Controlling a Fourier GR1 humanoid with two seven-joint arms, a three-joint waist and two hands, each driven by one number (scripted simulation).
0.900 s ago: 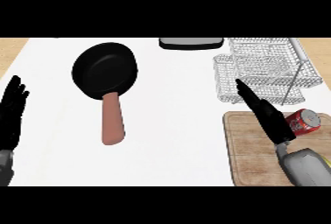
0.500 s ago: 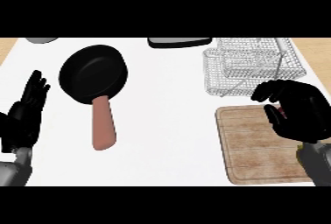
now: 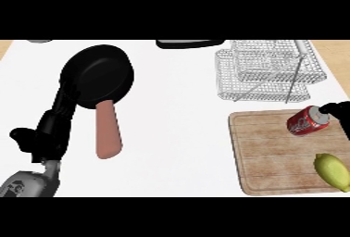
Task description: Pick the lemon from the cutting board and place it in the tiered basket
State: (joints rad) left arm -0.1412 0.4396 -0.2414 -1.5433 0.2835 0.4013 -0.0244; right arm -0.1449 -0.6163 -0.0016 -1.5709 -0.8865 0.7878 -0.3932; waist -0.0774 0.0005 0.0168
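Observation:
The yellow lemon (image 3: pixel 331 171) lies on the wooden cutting board (image 3: pixel 273 155), at its near right corner. A red soda can (image 3: pixel 308 122) stands upright at the board's far right. The wire tiered basket (image 3: pixel 266 69) stands just behind the board. Only a small black part of my right hand (image 3: pixel 339 109) shows at the right edge, next to the can's top, apart from the lemon. My left hand (image 3: pixel 49 129) is at the left, open, its straight fingers reaching up along the frying pan's left rim.
A black frying pan (image 3: pixel 97 76) with a brown handle (image 3: pixel 108 133) lies left of centre. A dark object (image 3: pixel 190 44) sits at the counter's far edge and a grey item (image 3: pixel 41 41) at the far left corner.
My right hand has pulled away to the right edge, uncovering the can and the lemon on the board. My left hand has moved rightward, next to the pan.

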